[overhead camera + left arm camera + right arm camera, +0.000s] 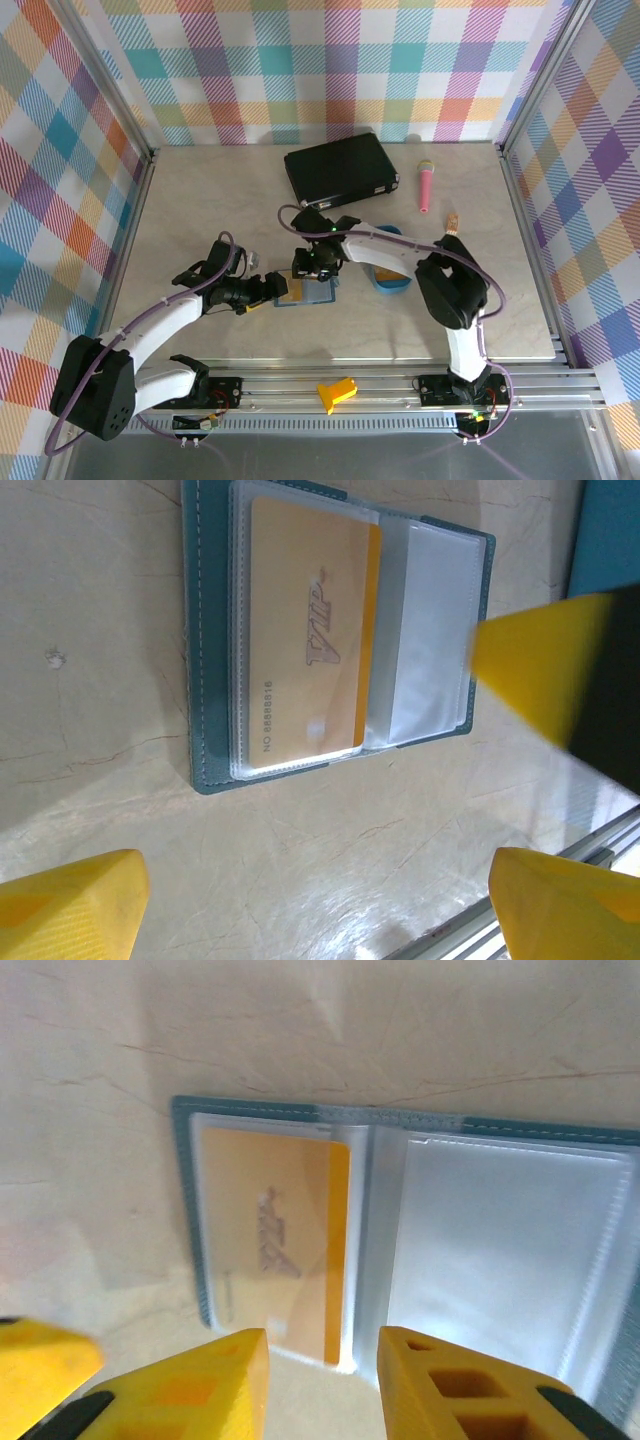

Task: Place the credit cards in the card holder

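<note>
The left gripper [315,892] hangs low over the pale marbled tabletop [100,700], its yellow fingers [70,905] spread wide with nothing between them. Just ahead of it lies the teal-blue folding card holder [205,680], opened flat with its clear plastic pockets facing up. An orange-and-cream plastic credit card [300,630] marked VIP sits inside the pocket on this gripper's left-finger side. The pocket on the other side is bare.

The right gripper [322,1365] reaches over the card holder from the opposite side. Its jaws are parted by a narrow gap and pinch nothing. The card's orange edge and the holder's fold lie directly under that gap. The two grippers face each other closely across the holder, and one right-gripper finger [545,665] hangs blurred over the bare pocket's outer edge.

A blue oval plastic tray [390,283] sits just beside the right gripper, partly under its arm. A black rectangular case [340,167] and a pink toy microphone [425,187] lie well beyond both grippers.
</note>
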